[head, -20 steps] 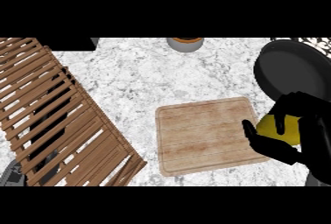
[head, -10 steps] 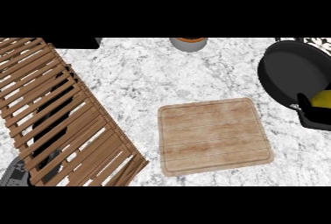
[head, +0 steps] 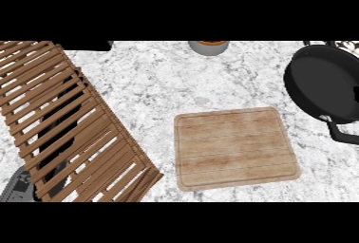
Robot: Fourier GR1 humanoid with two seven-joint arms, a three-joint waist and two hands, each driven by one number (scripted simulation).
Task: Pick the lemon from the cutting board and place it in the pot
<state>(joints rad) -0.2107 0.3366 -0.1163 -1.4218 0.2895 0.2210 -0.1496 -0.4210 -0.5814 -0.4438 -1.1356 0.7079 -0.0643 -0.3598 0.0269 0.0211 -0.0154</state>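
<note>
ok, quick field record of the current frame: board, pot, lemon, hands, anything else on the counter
cutting board: bare wooden board, flat on the counter, centre-right
pot: black, at the right edge, partly cut off; handle points toward the lower right; what shows of its inside looks dark, nothing seen in it
lemon: not visible anywhere
left hand: partly in view, behind the rack's slats
right hand: only a sliver in view, at the right edge
counter: speckled grey-white stone
slatted wooden rack: lies diagonally across the left side
small container: top edge, grey wall with orange top, cut off

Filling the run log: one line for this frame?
cutting board: bare | lemon: not visible | pot: right edge, inside dark | hands: both only partly in view
</note>
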